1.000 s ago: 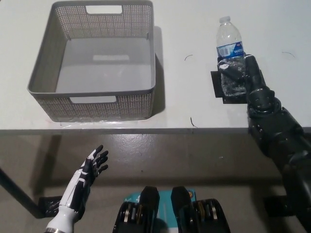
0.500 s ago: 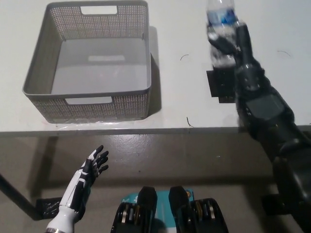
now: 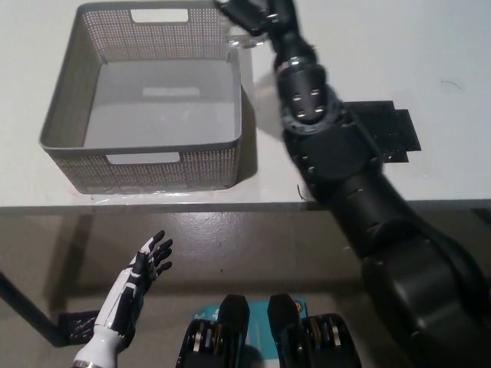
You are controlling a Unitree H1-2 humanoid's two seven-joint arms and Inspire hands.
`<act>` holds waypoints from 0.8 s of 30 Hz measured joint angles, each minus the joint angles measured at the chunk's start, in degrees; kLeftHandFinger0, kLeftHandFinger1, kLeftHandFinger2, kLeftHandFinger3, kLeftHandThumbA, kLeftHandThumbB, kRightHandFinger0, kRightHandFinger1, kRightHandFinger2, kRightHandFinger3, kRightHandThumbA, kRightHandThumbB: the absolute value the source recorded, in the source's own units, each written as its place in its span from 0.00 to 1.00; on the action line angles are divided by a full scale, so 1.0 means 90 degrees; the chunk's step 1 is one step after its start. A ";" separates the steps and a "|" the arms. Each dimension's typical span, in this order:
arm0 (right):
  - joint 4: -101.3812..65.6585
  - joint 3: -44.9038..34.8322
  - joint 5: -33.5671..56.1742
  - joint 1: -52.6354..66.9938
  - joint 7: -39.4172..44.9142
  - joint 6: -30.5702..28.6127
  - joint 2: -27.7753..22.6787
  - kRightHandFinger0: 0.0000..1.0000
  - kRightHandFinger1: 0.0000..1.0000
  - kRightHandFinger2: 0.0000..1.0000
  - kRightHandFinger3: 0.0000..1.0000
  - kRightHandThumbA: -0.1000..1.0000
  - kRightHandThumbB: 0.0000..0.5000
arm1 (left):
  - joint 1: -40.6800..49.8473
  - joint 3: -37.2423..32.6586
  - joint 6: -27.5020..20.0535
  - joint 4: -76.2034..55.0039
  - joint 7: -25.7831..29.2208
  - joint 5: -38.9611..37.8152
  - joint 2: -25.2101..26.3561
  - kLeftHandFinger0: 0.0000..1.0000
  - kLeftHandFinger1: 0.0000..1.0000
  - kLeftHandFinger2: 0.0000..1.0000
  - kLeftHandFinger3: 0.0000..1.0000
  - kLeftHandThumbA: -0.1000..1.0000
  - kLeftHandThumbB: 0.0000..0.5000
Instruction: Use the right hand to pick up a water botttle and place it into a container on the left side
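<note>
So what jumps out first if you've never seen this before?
The big black right arm sweeps up from the bottom right across the white table, its right hand at the top edge by the far right corner of the grey basket. The small white left hand hangs open at the lower left, below the table edge.

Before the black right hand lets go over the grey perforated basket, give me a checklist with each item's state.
1. Black right hand at the far right corner of the grey perforated plastic basket: ok.
2. Clear plastic water bottle in the hand: mostly hidden, cannot tell.
3. Bottle fully over the basket floor: cannot tell.
4. Basket holds nothing: ok.
5. White left hand resting low, below the white table edge: ok.
</note>
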 measured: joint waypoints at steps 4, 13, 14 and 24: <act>0.0570 0.0096 -0.0086 -0.0247 -0.0065 -0.0056 0.0336 0.00 0.47 0.90 0.80 0.00 0.23 | 0.0000 -0.0003 0.0000 -0.0006 -0.0023 0.0011 -0.0001 1.00 1.00 1.00 1.00 1.00 0.38; 0.1720 0.0279 -0.0236 -0.0407 -0.0160 -0.0087 0.0765 0.27 0.67 1.00 1.00 0.00 0.35 | -0.0023 -0.0023 0.0004 -0.0050 -0.0048 0.0095 0.0012 1.00 1.00 1.00 1.00 1.00 0.36; 0.1767 0.0297 -0.0255 -0.0397 -0.0162 -0.0087 0.0767 0.31 0.67 0.97 0.92 0.00 0.35 | -0.0029 -0.0023 0.0004 -0.0055 -0.0056 0.0103 0.0016 1.00 1.00 1.00 1.00 1.00 0.35; 0.2048 0.0408 -0.0273 -0.0199 0.0412 0.0066 0.0536 1.00 1.00 1.00 1.00 0.41 0.79 | -0.0066 -0.0029 0.0008 -0.0125 -0.0132 0.0159 0.0067 1.00 1.00 1.00 1.00 1.00 0.39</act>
